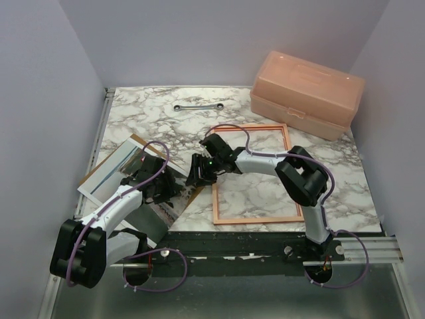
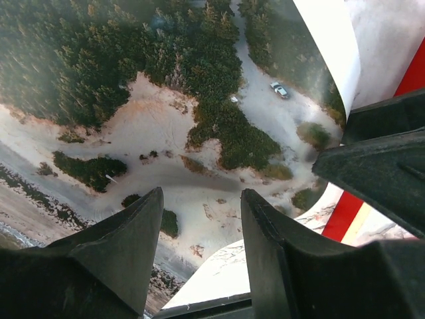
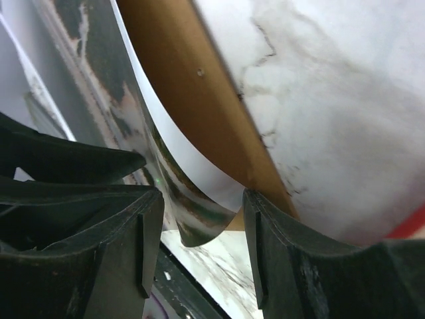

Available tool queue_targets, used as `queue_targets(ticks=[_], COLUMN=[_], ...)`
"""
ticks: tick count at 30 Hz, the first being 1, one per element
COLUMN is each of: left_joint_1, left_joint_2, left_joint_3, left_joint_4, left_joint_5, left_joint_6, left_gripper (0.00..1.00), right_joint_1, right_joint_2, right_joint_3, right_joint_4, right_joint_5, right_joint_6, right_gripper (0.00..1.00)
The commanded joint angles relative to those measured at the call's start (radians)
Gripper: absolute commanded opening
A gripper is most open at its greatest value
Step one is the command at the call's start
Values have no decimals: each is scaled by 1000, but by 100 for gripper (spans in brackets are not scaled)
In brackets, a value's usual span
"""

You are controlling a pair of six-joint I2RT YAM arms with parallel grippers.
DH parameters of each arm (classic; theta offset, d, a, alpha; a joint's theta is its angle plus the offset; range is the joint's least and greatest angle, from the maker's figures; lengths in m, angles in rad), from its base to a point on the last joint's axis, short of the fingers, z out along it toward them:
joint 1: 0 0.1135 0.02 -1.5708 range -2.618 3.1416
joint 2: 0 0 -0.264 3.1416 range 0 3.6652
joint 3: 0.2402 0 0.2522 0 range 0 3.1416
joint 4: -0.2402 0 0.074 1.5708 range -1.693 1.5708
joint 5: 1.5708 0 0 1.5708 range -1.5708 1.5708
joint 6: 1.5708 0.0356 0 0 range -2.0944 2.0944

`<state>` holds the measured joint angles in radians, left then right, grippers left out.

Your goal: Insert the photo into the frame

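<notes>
The photo [image 2: 166, 119], a print of trees and sand with a white edge, lies under my left gripper [image 2: 202, 193], which is open just above it. In the top view the photo [image 1: 111, 167] sits at the table's left with my left gripper [image 1: 156, 183] over it. Its right side curls upward. My right gripper [image 3: 202, 193] is open, with the photo's curled corner [image 3: 199, 219] between the fingers. The frame [image 1: 252, 173] lies pale wood side up, right of my right gripper [image 1: 199, 171]. A red strip of the frame [image 2: 342, 216] shows in the left wrist view.
A brown backing board [image 3: 179, 73] lies behind the curled photo. A pink plastic box [image 1: 307, 93] stands at the back right. A metal wrench [image 1: 198, 106] lies at the back middle. A black rail [image 1: 265, 246] runs along the table's near edge.
</notes>
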<state>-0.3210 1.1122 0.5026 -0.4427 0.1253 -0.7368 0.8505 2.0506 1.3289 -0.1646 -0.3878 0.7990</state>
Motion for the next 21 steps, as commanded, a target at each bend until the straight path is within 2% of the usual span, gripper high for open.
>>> queue_targets(ticks=[1,7,15,21], left_joint_1=[-6,-6,-7,-7], left_joint_2=[23,23,12,9], left_joint_3=[-27,-27,-30,-33], left_joint_4=[-24,-25,-24,-21], left_joint_5=[11,13,15,16], left_joint_6=[11,12,10,9], left_gripper=[52,52,52,52], right_joint_1=[8,7,2,-13], right_joint_2=[60,46,35,-19], right_joint_3=[-49,-102,-242,-345], right_joint_4=[132,283,697,902], right_joint_5=[-103,-161,-287,-263], right_joint_6=[60,139,391,497], right_gripper=[58,57,57,60])
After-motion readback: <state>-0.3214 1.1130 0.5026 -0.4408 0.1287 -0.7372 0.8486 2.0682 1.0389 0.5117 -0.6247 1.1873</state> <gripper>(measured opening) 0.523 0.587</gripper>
